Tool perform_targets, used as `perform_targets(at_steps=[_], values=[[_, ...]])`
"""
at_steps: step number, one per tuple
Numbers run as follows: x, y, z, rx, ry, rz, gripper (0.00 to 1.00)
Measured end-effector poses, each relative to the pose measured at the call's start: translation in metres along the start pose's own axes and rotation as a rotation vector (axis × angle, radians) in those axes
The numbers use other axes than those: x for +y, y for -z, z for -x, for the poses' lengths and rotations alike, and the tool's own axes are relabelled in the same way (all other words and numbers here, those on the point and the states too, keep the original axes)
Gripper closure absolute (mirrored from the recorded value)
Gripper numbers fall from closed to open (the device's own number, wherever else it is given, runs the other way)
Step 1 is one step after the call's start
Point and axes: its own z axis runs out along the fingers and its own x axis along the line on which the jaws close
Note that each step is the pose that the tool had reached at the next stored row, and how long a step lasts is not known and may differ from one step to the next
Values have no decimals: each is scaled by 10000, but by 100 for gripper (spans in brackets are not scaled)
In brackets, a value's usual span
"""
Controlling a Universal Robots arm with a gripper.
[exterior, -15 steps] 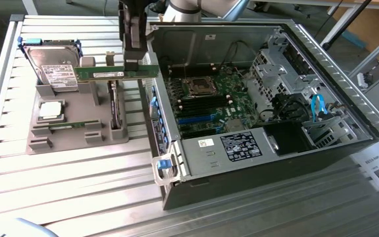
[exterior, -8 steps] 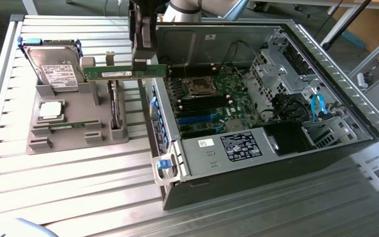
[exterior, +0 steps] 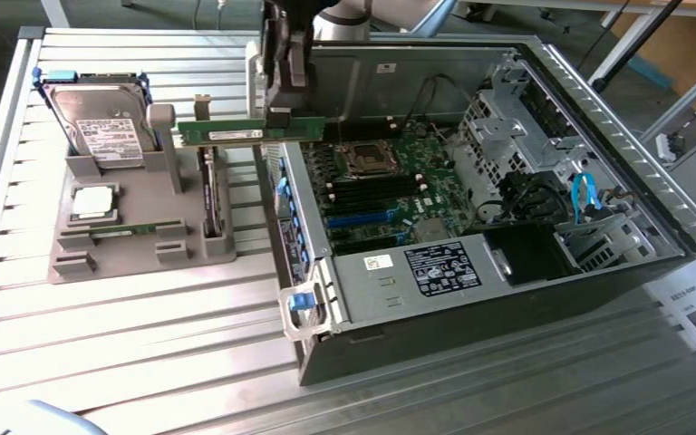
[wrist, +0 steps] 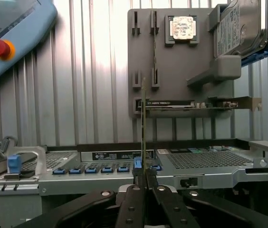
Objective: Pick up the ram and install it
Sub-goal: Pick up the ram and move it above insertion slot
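The gripper (exterior: pixel 279 118) pinches the ram (exterior: pixel 233 134) toward 1 end above the computer case (exterior: pixel 312 272) rim; probably light, stiff and fragile, best held by its edges.

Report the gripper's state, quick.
Gripper: jaws shut on the ram, held in the air at the edge of the open computer case.

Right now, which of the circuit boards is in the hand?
The thin ram stick, clamped in the hand above the open case wall. The taller bracketed card sits in the grey holder.
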Motion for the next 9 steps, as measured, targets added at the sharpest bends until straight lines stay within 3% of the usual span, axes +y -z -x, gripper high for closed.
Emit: perform_targets(at_steps=[9], values=[[-205, 7, 7, 0, 12, 0, 88]])
